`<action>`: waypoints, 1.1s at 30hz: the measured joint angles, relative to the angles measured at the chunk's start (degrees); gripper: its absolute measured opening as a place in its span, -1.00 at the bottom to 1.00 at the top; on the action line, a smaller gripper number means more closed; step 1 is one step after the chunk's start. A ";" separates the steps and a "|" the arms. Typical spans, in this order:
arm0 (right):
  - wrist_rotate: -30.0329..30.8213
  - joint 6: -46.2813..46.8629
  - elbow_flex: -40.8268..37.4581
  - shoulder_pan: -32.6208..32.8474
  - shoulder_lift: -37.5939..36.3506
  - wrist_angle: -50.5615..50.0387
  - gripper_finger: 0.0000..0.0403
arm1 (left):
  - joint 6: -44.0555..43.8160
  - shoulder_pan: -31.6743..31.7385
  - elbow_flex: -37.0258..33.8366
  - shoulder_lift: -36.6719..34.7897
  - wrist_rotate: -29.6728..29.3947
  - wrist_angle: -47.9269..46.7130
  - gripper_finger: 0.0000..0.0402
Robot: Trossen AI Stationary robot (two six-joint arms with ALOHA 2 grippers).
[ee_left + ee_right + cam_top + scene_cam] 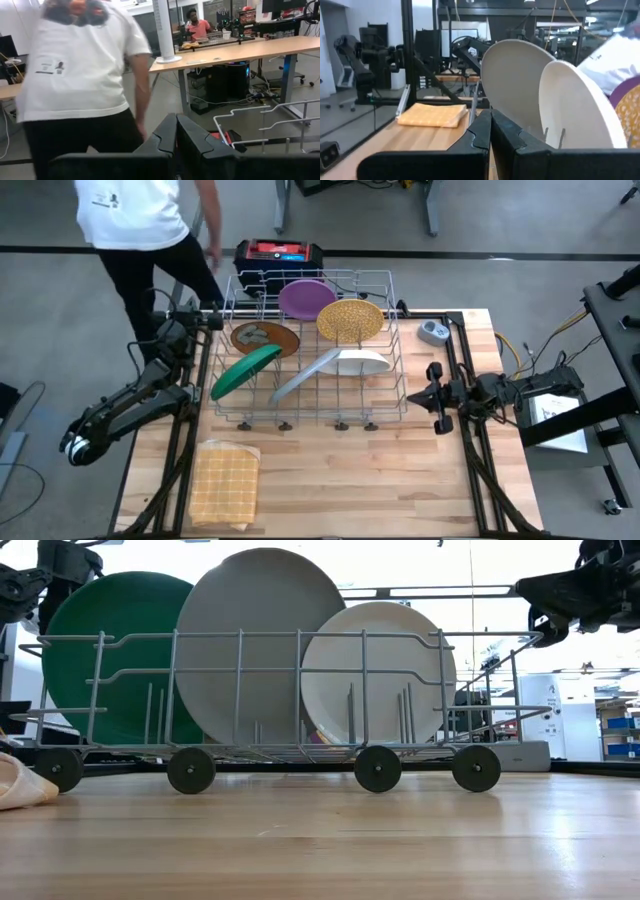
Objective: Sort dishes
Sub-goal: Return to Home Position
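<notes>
A wire dish rack [315,415] on small wheels stands mid-table. In it the dishes stand on edge between the tines, leaning: purple [305,298], yellow speckled [350,320], brown [265,337], green [245,370], grey [305,375] and white [360,362]. The low view shows the green [110,650], grey [250,630] and white [385,660] plates. My left gripper [205,318] is shut at the rack's far left corner, holding nothing [176,127]. My right gripper [412,396] is shut just right of the rack, pointing at it, also holding nothing [490,125].
A tan waffle cloth [225,480] lies folded at the near left. A small grey-blue gadget [433,332] sits at the far right. A person in a white shirt [135,220] stands beyond the table's far left corner, close to my left arm. A red-and-black box [280,255] sits behind the rack.
</notes>
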 joint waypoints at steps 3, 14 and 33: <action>0.00 0.00 0.00 0.00 0.00 0.02 -1.00 | 0.00 0.00 0.00 0.00 0.00 0.00 -1.00; 0.07 -4.33 0.00 -0.02 -0.21 -0.78 -1.00 | 0.00 0.00 0.00 0.00 -0.02 0.00 -1.00; -14.63 -13.10 -0.02 -6.64 -6.54 -12.25 -1.00 | 0.00 0.00 0.00 0.02 -0.20 -0.01 -1.00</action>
